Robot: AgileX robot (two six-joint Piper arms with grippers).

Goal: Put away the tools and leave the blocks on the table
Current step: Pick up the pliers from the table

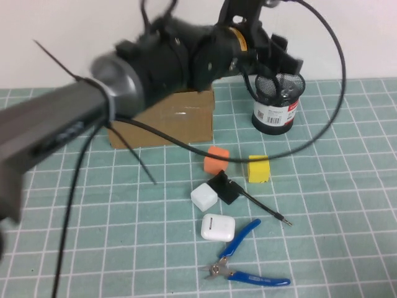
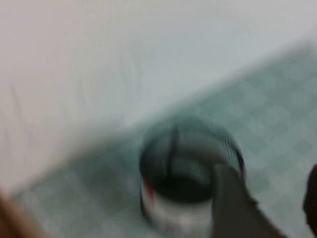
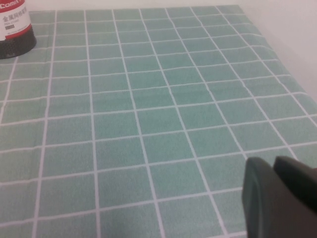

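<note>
The blue-handled pliers (image 1: 245, 257) lie spread at the table's front. The thin black screwdriver (image 1: 260, 206) lies slanted behind them, its handle end by a black angular piece (image 1: 223, 187). The thick black-handled screwdriver is out of view. The orange block (image 1: 216, 159), yellow block (image 1: 258, 169) and white block (image 1: 204, 197) sit mid-table. My left gripper (image 1: 282, 59) hovers over the black mesh cup (image 1: 276, 99), open and empty; in the left wrist view the left gripper (image 2: 270, 183) is beside the cup (image 2: 188, 183). My right gripper (image 3: 270, 166) is shut, high over bare mat.
A cardboard box (image 1: 167, 121) stands at the back, left of the cup. A white earbud case (image 1: 218, 227) lies by the pliers. The left arm and its cables span the table's left and middle. The cup's base shows in the right wrist view (image 3: 15, 29).
</note>
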